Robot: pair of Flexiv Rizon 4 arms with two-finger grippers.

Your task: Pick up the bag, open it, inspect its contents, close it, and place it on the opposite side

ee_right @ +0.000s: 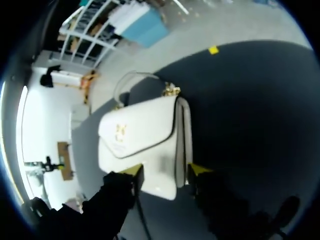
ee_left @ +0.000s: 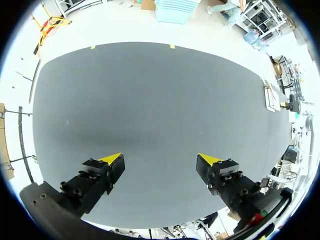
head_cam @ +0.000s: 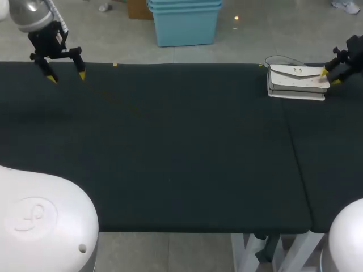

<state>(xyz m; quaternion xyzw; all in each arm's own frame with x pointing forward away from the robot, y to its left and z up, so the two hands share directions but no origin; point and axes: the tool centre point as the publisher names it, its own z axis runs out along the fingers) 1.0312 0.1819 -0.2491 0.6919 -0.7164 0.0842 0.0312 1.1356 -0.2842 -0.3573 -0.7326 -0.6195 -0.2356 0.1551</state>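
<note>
A white bag with a closed flap lies flat at the table's far right, its thin strap looped behind it. My right gripper is at the bag's right end. In the right wrist view its fingers stand open, one on each side of the end of the bag, close to its sides; the right gripper is low over the cloth. My left gripper hangs wide open over the far left corner, far from the bag. Nothing lies between the left gripper fingers.
The table is covered in dark cloth, with a seam running front to back on the right. A small yellow tape mark sits at the far edge. My arms' white bases fill the near corners.
</note>
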